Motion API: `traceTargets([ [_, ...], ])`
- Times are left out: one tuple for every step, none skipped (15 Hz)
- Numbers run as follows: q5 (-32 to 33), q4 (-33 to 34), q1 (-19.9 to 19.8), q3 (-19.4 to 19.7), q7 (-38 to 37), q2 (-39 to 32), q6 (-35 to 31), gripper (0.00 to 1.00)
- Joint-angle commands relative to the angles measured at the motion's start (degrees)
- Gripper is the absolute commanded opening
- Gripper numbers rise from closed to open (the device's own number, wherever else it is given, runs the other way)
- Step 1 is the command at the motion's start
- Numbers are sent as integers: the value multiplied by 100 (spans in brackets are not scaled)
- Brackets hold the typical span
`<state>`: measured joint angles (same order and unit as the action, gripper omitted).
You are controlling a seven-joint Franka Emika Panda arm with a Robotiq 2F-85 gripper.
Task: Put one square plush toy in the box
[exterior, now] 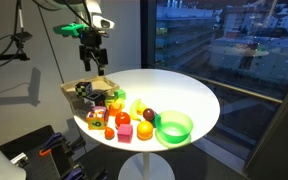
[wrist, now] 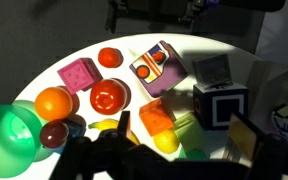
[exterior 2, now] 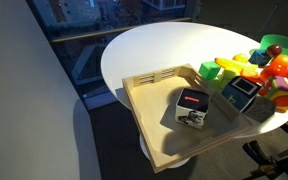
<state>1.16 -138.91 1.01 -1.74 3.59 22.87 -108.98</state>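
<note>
So in an exterior view the pincer [exterior: 92, 60] hangs well above the box [exterior: 102, 83], which sits at the bench [exterior: 184, 95] rim, so I'd guess a straight drop. In an exterior view one square plush toy [exterior 2: 192, 108] sits on the box floor with open room around it, and a second cube [exterior 2: 242, 95] is by the wall nearest the toy pile [exterior 2: 254, 70]. Wrist view: fingers look spread apart and empty, with a black-and-white cube [wrist: 221, 105] just ahead.

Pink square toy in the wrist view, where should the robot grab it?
Probably from straight above, pinching two opposite flat sides of the pink square toy. It lies flat with its top face up, and most of its sides look free. The red round toy and the orange ball sit close, near corners, so avoid those corners.
</note>
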Motion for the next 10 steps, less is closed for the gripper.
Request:
traceTargets([
  [77,-40,-79,148,17,403,271,100],
  [51,-43,-90,190,42,465,313,100],
  [-6,-58,-95,245,77,532,312,100],
  [-58,-60,-91,303,136,573,348,100],
  [-79,-67,-93,342,153,607,357,100],
  [-100,-70,-93,381,171,629,378,100],
  [-121,-76,-90,421,201,640,396,100],
  [-17,-37,-85,324,55,497,282,100],
  [-22,-43,-90,351,77,518,298,100],
  [-24,-48,-93,367,91,529,303,100],
])
